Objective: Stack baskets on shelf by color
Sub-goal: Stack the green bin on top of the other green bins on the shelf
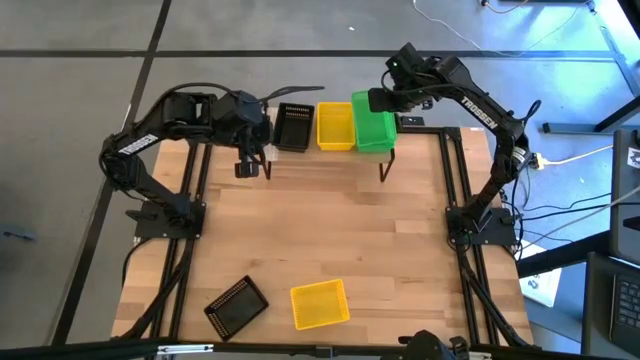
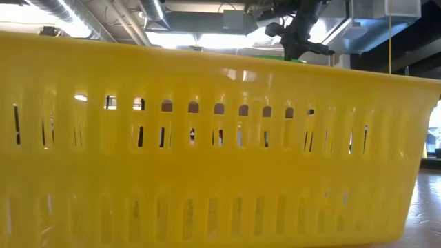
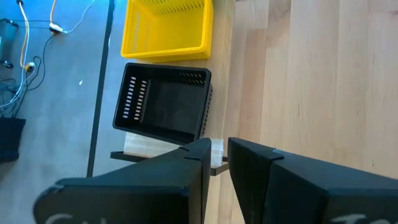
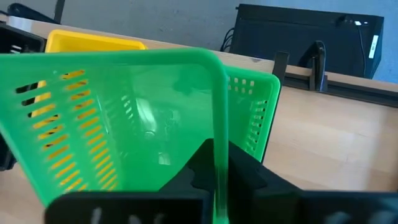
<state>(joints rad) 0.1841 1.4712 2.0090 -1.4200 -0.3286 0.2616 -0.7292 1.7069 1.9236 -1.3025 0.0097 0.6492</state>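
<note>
Three baskets sat side by side on the shelf (image 1: 325, 160) at the table's (image 1: 330, 230) far edge.
Two loose baskets (image 1: 280, 303) lay near the table's near edge, side by side.

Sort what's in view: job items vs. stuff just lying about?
Job:
- green plastic mesh basket, rim pinched by the right gripper over the shelf
- yellow mesh basket and black mesh basket on the wooden-plank shelf
- loose yellow basket and black basket on the table
- left gripper, empty

Lying about:
- floor cables
</note>
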